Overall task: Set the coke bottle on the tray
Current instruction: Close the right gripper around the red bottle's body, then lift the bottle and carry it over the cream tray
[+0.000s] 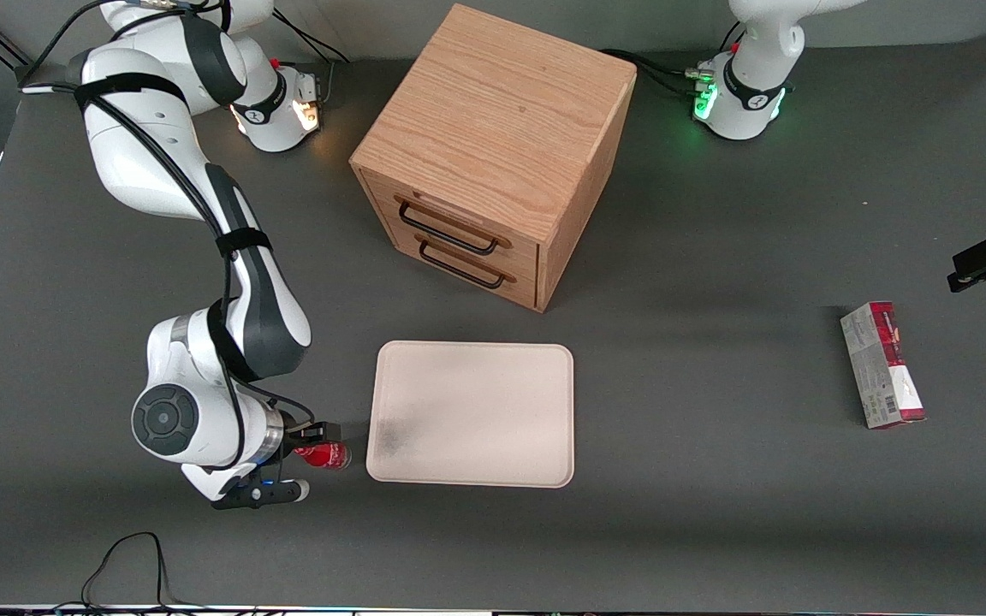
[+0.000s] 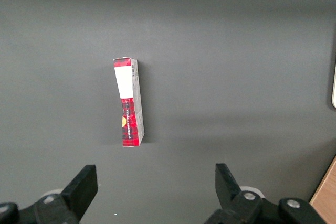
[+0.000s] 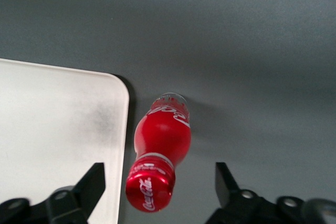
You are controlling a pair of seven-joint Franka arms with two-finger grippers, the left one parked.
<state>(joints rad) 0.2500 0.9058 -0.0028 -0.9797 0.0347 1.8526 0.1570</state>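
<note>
Front view: gripper (image 1: 309,458) low over the coke bottle (image 1: 323,454), on the table just beside the tray (image 1: 474,414), nearer the working arm; right wrist view: fingers (image 3: 92,182) spread, straddling the upright, ungrasped bottle (image 3: 160,148); step judged pre-grasp, next descend and close.

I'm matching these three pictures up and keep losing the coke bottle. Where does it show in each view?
Front view: the coke bottle stands on the table beside the tray, under the gripper.
Right wrist view: the bottle is between the open fingers, next to the tray's corner.
Left wrist view: not in it.
Shared landmark: the tray's rounded corner.
</note>
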